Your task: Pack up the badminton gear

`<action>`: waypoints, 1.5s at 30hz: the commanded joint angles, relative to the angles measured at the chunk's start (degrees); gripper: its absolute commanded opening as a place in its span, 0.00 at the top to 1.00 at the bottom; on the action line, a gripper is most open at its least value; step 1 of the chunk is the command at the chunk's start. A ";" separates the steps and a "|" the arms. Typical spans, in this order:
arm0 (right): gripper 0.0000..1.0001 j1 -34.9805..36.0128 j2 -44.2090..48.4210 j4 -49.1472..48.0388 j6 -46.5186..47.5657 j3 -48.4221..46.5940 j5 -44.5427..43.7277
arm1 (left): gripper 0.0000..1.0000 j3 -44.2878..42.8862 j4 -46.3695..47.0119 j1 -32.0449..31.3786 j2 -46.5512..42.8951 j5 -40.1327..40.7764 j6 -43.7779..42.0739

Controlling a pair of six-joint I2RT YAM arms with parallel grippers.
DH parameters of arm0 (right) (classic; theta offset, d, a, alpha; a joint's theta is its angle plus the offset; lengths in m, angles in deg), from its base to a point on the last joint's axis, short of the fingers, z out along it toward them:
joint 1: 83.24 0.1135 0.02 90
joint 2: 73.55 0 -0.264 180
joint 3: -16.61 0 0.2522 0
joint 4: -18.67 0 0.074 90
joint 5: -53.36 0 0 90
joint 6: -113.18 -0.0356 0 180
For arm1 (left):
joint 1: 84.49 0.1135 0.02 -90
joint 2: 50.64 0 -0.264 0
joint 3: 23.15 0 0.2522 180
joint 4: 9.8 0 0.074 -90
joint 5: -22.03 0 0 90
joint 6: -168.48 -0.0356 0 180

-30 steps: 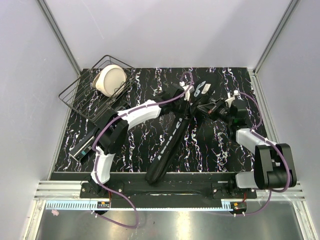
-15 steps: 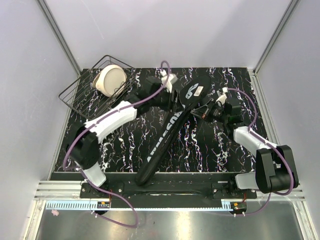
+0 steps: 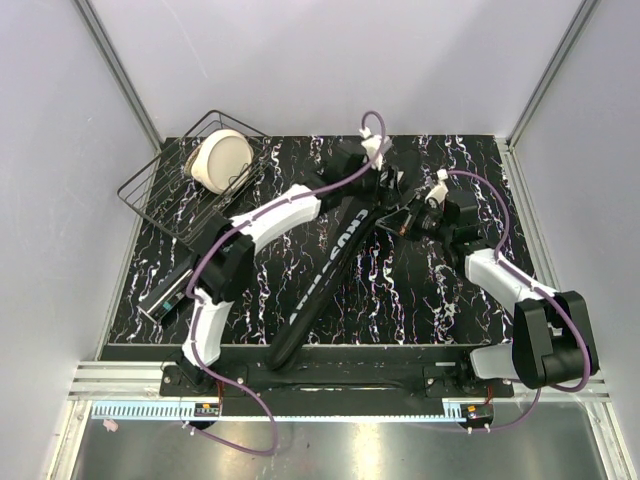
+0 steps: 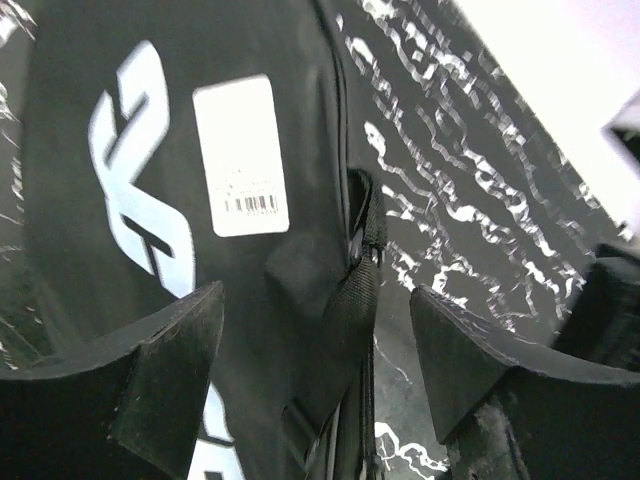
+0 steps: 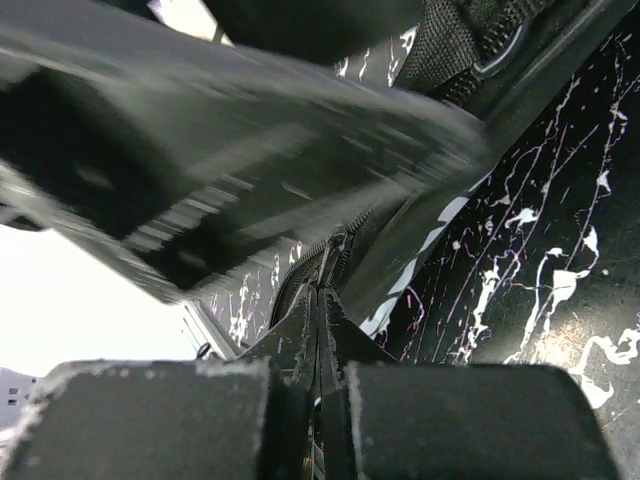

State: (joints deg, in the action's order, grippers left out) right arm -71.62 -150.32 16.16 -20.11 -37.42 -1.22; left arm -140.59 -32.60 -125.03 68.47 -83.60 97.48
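The long black racket bag [image 3: 330, 270] lies slanted across the table, its wide end at the back middle. In the left wrist view its white logo, a white barcode label [image 4: 240, 155] and a black webbing strap [image 4: 355, 290] show. My left gripper [image 3: 383, 182] hovers open over that wide end, and the strap lies loose between its fingers [image 4: 150, 370]. My right gripper [image 3: 405, 218] is shut on the bag's zipper pull [image 5: 320, 300] at the bag's right edge. A black shuttle tube [image 3: 163, 297] with teal lettering lies at the table's left edge, beside the left arm's base.
A black wire basket [image 3: 165, 200] stands at the back left with a cream round object [image 3: 220, 160] in it. Aluminium rails run up both back corners, and grey walls close in the table. The arm bases sit on the near rail [image 3: 330, 380].
My left gripper has gone from shut to open and now hangs over the bag's wide end. The bag's near end has slid left. My right gripper stays shut on the zipper pull.
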 commanded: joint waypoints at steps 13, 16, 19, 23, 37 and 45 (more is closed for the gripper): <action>1.00 6.48 3.73 2.39 2.77 -5.34 -1.23 | 1.00 -13.83 -1.43 1.85 4.56 10.18 1.91; 1.00 10.25 3.82 2.82 2.77 -6.40 -2.80 | 1.00 -14.18 1.56 3.70 2.71 11.06 3.58; 1.00 14.12 3.91 3.09 2.25 -7.01 -4.04 | 1.00 -15.50 2.53 4.84 1.65 13.88 4.46; 1.00 19.38 4.35 4.31 2.15 -6.40 -6.14 | 1.00 -16.03 3.06 6.17 -0.36 17.55 5.08; 0.55 21.46 7.61 21.71 13.49 -12.71 -20.32 | 1.00 -4.18 3.07 9.68 -13.72 20.73 6.74; 0.39 14.05 -4.43 24.36 23.23 -30.71 0.51 | 1.00 5.41 6.05 9.60 -23.30 16.70 8.77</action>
State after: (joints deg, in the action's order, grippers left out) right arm -56.84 -149.51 38.78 -4.92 -59.71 -13.11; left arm -136.86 -33.19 -115.39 50.46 -63.80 103.78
